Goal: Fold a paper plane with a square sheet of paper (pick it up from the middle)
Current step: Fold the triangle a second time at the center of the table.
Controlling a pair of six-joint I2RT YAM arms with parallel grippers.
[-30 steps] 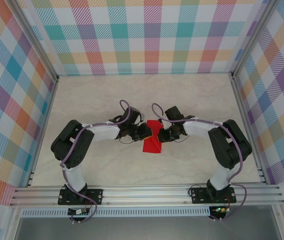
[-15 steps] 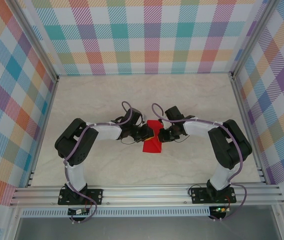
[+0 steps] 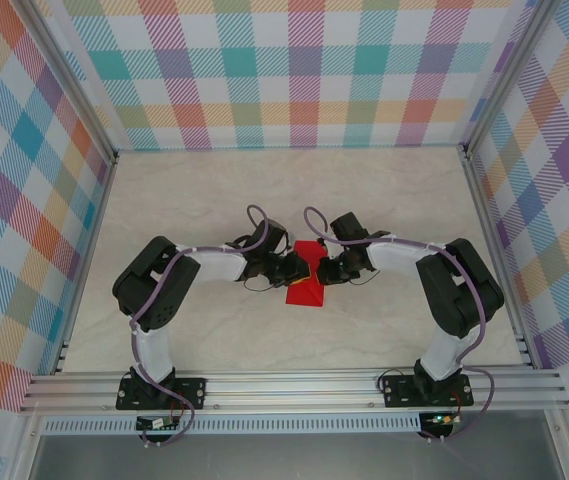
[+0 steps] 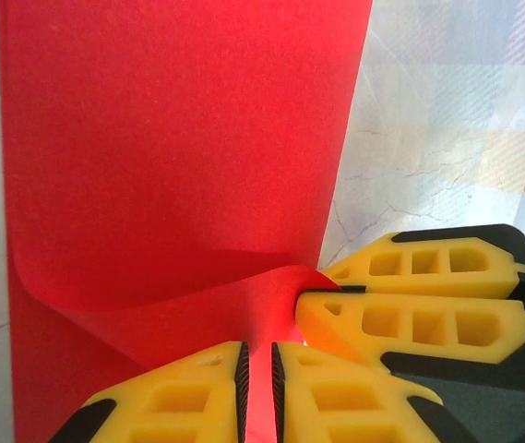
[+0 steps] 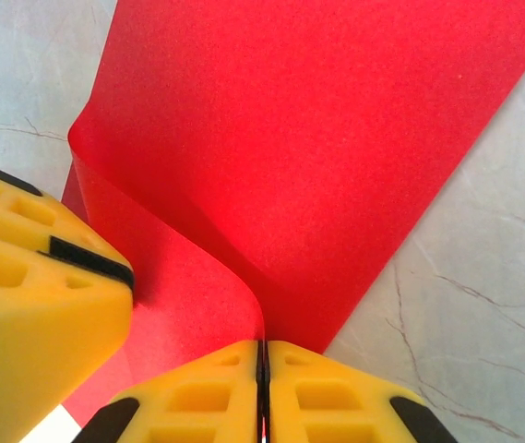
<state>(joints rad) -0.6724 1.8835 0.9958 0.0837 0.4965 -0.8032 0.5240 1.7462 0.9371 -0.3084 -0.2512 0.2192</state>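
— Checking your left gripper (image 4: pixel 258 358): is it clamped?
— Not yet, its jaws sit still part open around a raised fold of the square sheet of paper (image 4: pixel 179 138)
— And the right gripper (image 5: pixel 262 351)?
— Its jaws are pressed tight on the same fold, just beside the left. The sheet lies on the table (image 3: pixel 194 200), between your 2 grippers, the rest of it flat

Pale marbled table (image 3: pixel 194 200), red paper (image 3: pixel 304 293) atop
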